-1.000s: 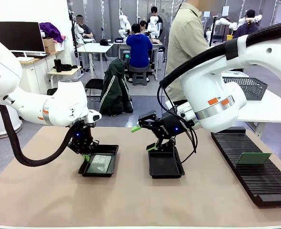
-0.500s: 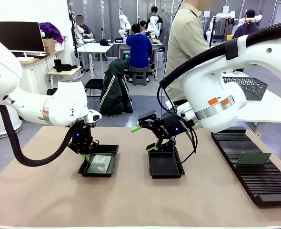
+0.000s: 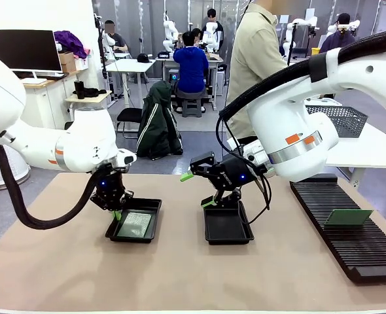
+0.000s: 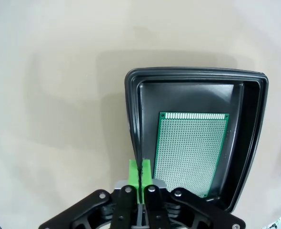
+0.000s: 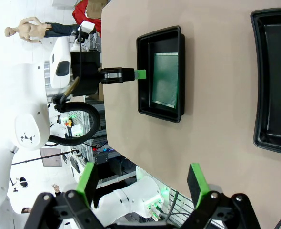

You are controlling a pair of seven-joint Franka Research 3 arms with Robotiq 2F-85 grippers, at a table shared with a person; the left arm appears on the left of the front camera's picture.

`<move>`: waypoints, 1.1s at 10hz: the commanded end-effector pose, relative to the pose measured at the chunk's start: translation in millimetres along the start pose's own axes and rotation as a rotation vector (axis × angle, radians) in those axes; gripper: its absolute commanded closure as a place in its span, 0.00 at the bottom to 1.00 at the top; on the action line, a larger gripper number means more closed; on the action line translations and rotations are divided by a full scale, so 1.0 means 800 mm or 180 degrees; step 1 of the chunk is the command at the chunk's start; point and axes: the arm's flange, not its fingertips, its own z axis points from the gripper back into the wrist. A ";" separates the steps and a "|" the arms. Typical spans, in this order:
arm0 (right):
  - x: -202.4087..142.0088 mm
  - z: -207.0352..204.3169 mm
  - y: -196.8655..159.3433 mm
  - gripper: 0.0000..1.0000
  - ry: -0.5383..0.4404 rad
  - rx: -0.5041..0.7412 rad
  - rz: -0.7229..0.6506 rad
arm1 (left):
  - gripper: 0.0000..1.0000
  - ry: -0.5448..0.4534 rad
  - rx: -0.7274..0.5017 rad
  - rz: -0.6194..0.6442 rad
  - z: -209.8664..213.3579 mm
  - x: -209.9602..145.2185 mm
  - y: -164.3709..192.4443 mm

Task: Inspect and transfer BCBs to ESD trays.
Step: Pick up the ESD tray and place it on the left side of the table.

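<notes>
A black ESD tray [image 3: 148, 204] lies left of the table's middle with a green BCB [image 3: 135, 225] flat inside it. My left gripper [image 3: 116, 212] is shut on that tray's left rim. In the left wrist view its green pads [image 4: 135, 172] pinch the rim [image 4: 133, 124] beside the BCB [image 4: 190, 152]. A second ESD tray [image 3: 227, 229], with nothing in it, lies at the centre. My right gripper [image 3: 197, 190] hangs open over its far end, holding nothing. The right wrist view has the open right gripper [image 5: 141, 180], the loaded tray [image 5: 145, 71], its BCB [image 5: 165, 78] and the other tray [image 5: 274, 71].
A long black slotted rack [image 3: 350, 245] lies along the right side with one green board [image 3: 348, 217] standing in it. A grey mesh basket [image 3: 340, 119] sits on a white side table beyond. A person in a beige jacket [image 3: 255, 65] stands at the far edge.
My left gripper and the tray it grips have shifted slightly to the left. The right arm has not moved.
</notes>
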 end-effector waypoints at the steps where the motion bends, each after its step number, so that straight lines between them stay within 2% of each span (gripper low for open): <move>1: 0.000 -0.003 0.000 0.00 -0.0025 0.0016 -0.0035 | 0.97 -0.0005 -0.0039 -0.0043 0.014 -0.017 0.029; 6: 0.000 -0.003 0.000 0.00 -0.0025 0.0016 -0.0035 | 0.97 -0.0007 -0.0066 0.0071 0.021 -0.032 0.106; 11: 0.000 -0.003 0.000 0.00 -0.0025 0.0016 -0.0035 | 0.97 -0.0075 -0.0097 0.0207 0.033 -0.057 0.202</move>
